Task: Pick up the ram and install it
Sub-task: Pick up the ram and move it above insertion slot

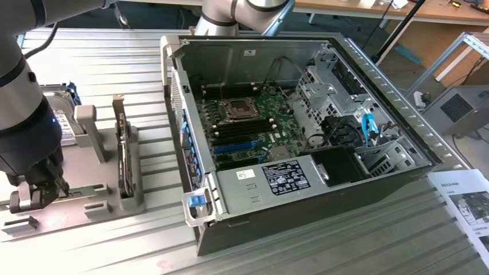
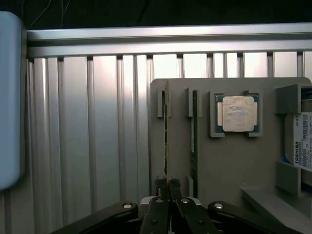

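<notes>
At the lower left of the exterior view, the robot arm's black hand (image 1: pixel 42 183) is down over a flat grey plastic holder (image 1: pixel 91 197) that lies on the ribbed aluminium bench (image 1: pixel 344 240). In the wrist view the hand (image 2: pixel 167 187) is clenched, its two dark fingers (image 2: pixel 157 204) pinched against the sides of a long, thin green circuit-board ram stick (image 2: pixel 166 131). The ram is seen edge-on and is held upright above a narrow slot of the holder (image 2: pixel 224 165). Just beside it, in the neighbouring slot, stands a second stick of the same kind (image 2: pixel 194 131), apart from the fingers. Beyond that, a square silver processor chip (image 2: pixel 239 113) lies flat in its own recess, and a hard drive with a white label (image 2: pixel 303 146) sits at the holder's far side. In the exterior view a larger dark expansion card (image 1: pixel 122 154) stands on edge in the holder. An open black computer case (image 1: pixel 382 114) lies in the middle of the frame, well apart from the hand, with its green motherboard (image 1: pixel 252 120) exposed. A printed paper sheet (image 1: pixel 466 200) lies at the lower right.
</notes>
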`<state>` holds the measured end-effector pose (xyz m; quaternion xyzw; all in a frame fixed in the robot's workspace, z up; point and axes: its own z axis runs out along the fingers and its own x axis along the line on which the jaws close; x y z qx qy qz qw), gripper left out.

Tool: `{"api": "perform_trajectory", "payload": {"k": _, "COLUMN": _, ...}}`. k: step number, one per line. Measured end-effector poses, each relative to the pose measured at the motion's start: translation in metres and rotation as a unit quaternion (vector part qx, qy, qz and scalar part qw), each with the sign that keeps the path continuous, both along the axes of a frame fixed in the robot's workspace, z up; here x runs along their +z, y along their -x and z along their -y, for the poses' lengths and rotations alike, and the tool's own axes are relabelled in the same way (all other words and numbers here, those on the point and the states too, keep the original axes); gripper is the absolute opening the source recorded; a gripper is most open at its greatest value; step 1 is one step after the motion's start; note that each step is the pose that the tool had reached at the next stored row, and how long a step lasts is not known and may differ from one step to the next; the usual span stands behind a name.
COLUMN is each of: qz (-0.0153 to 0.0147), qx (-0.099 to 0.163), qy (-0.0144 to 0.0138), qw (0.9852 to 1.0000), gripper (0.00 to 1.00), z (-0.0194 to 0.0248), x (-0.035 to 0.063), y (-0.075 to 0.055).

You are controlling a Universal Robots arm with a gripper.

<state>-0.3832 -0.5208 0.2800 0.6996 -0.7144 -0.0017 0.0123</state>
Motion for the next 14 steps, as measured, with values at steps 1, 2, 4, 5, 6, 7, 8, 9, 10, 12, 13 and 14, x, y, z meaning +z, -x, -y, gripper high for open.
{"api": "perform_trajectory", "payload": {"k": 1, "qz": 0.0000, "qx": 0.000, "qy": 0.0000, "qw": 1.0000, "gripper": 0.12, "z": 0.0000, "x": 0.0016, "y": 0.000}}
{"api": "perform_trajectory", "payload": {"k": 2, "qz": 0.0000, "qx": 0.000, "qy": 0.0000, "qw": 1.0000, "gripper": 0.12, "z": 0.0000, "x": 0.0032, "y": 0.000}}
{"api": "perform_trajectory", "payload": {"k": 4, "qz": 0.0000, "qx": 0.000, "qy": 0.0000, "qw": 1.0000, "gripper": 0.12, "z": 0.0000, "x": 0.0069, "y": 0.000}}
{"api": "perform_trajectory", "payload": {"k": 5, "qz": 0.0001, "qx": 0.000, "qy": -0.0001, "qw": 1.0000, "gripper": 0.12, "z": 0.0000, "x": 0.0086, "y": 0.000}}
{"api": "perform_trajectory", "payload": {"k": 6, "qz": 0.0000, "qx": 0.000, "qy": 0.0000, "qw": 1.0000, "gripper": 0.12, "z": 0.0000, "x": 0.0105, "y": 0.000}}
{"api": "perform_trajectory", "payload": {"k": 7, "qz": 0.0000, "qx": 0.000, "qy": 0.0000, "qw": 1.0000, "gripper": 0.12, "z": 0.0000, "x": 0.0126, "y": 0.000}}
{"api": "perform_trajectory", "payload": {"k": 8, "qz": 0.0000, "qx": 0.000, "qy": 0.0000, "qw": 1.0000, "gripper": 0.12, "z": 0.0000, "x": 0.0143, "y": 0.000}}
{"api": "perform_trajectory", "payload": {"k": 9, "qz": 0.0000, "qx": 0.000, "qy": 0.0000, "qw": 1.0000, "gripper": 0.12, "z": 0.0000, "x": 0.0161, "y": 0.000}}
{"api": "perform_trajectory", "payload": {"k": 10, "qz": 0.0000, "qx": 0.000, "qy": 0.0000, "qw": 1.0000, "gripper": 0.12, "z": 0.0000, "x": 0.0180, "y": 0.000}}
{"api": "perform_trajectory", "payload": {"k": 12, "qz": 0.0000, "qx": 0.000, "qy": 0.0000, "qw": 1.0000, "gripper": 0.12, "z": 0.0000, "x": 0.0213, "y": 0.000}}
{"api": "perform_trajectory", "payload": {"k": 13, "qz": 0.0000, "qx": 0.000, "qy": 0.0000, "qw": 1.0000, "gripper": 0.12, "z": 0.0000, "x": 0.0231, "y": 0.000}}
{"api": "perform_trajectory", "payload": {"k": 14, "qz": 0.0000, "qx": 0.000, "qy": 0.0000, "qw": 1.0000, "gripper": 0.12, "z": 0.0000, "x": 0.0247, "y": 0.000}}
